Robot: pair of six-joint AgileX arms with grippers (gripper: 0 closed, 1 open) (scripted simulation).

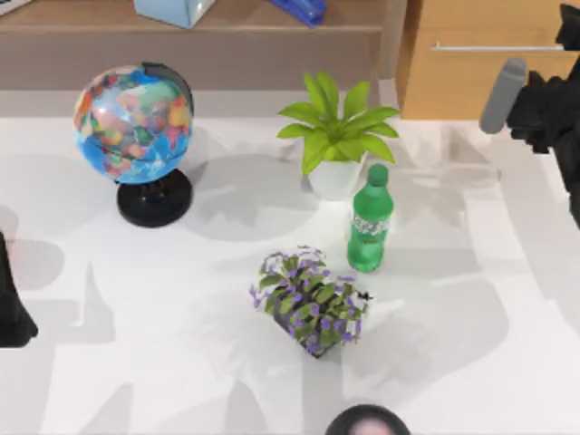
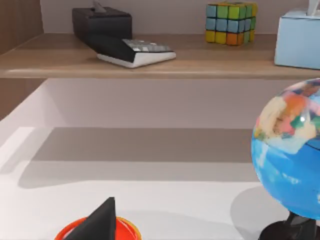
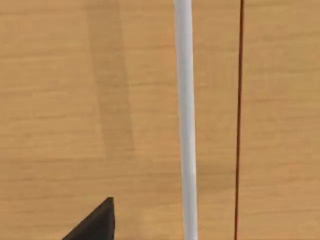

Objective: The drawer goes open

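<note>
Tan wood drawer (image 1: pixel 471 72) faces right gripper (image 1: pixel 566 41); no writing legible.

Bright even light; soft overlapping shadows on white table (image 1: pixel 109 362); no glare.

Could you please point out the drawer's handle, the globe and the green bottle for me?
drawer handle (image 3: pixel 184 100): right wrist view, mid-length of the silver bar.
globe (image 1: pixel 132 123): top view, middle of the sphere.
green bottle (image 1: pixel 369 227): top view, on its label.

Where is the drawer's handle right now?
In the top view the silver handle runs across the tan drawer front at the table's far right, beyond the green plant, near the right arm.
</note>
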